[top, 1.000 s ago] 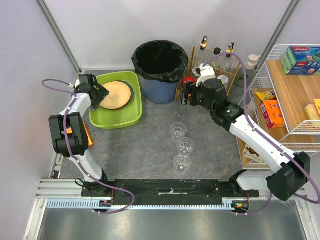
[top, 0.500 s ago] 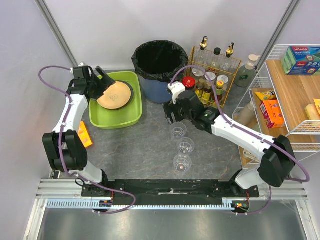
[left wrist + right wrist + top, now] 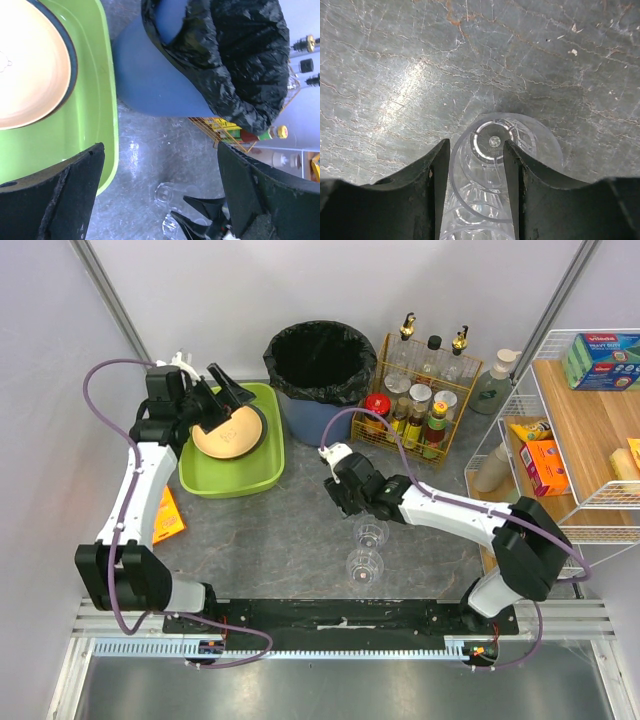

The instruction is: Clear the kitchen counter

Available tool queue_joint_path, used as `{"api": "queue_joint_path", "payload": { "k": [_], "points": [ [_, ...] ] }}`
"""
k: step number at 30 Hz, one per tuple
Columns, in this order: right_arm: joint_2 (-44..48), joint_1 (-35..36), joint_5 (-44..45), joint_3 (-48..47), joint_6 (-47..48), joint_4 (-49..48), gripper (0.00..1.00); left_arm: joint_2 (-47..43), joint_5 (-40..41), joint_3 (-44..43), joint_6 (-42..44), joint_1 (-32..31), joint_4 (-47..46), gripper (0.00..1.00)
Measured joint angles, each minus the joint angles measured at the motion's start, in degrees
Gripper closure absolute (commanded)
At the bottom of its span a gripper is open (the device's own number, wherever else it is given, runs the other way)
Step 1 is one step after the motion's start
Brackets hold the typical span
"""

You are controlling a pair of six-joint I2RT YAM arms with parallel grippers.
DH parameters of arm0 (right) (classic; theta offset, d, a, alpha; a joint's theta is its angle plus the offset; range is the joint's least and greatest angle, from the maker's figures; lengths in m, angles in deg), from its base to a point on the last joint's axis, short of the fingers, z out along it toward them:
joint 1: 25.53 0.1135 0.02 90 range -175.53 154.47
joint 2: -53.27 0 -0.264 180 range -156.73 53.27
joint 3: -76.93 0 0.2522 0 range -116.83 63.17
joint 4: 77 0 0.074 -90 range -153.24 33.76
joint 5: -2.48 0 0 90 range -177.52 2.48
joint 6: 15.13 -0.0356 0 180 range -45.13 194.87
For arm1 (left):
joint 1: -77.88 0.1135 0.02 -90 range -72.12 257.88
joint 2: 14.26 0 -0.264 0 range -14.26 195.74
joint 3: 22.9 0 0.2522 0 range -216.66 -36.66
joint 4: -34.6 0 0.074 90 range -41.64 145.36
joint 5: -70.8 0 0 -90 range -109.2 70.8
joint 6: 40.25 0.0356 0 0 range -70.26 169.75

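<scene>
The right end effector [image 3: 477, 145] has swung from the bottle rack [image 3: 420, 390] to the farthest glass [image 3: 490, 150] on the bench [image 3: 270, 530] and narrowed onto its sides; lift-off appears next. The left end effector [image 3: 159, 150] gapes wide, empty, above the green tub [image 3: 107, 100].

In the top view the right gripper [image 3: 351, 502] covers the glass [image 3: 487, 172] nearest the bin [image 3: 320, 390]. The right wrist view shows that glass's whole rim, partly behind the fingers, and whether the fingers [image 3: 427, 200] touch it cannot be told. Right of the bin, the labels on the bottles [image 3: 420, 412] are too small to read, and the wire rack [image 3: 580, 440] runs off the edge.
</scene>
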Motion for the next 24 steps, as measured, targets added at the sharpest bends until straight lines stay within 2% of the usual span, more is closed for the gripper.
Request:
{"api": "queue_joint_path", "payload": {
  "k": [7, 13, 24],
  "points": [
    [-4.11, 0.66, -0.22, 0.17, -2.03, 0.0, 0.72, -2.82, -1.79, 0.0, 0.0, -0.72, 1.01, 0.02],
    [-4.92, 0.85, -0.42, -0.13, -2.89, 0.28, 1.0, -3.87, -2.43, 0.0, -0.02, -0.72, 1.88, 0.02],
    [-3.96, 0.85, -6.36, -6.91, -3.72, -0.68, 1.0, -3.89, -9.73, -1.7, -1.18, -0.87, 1.86, 0.01]
  ]
}}
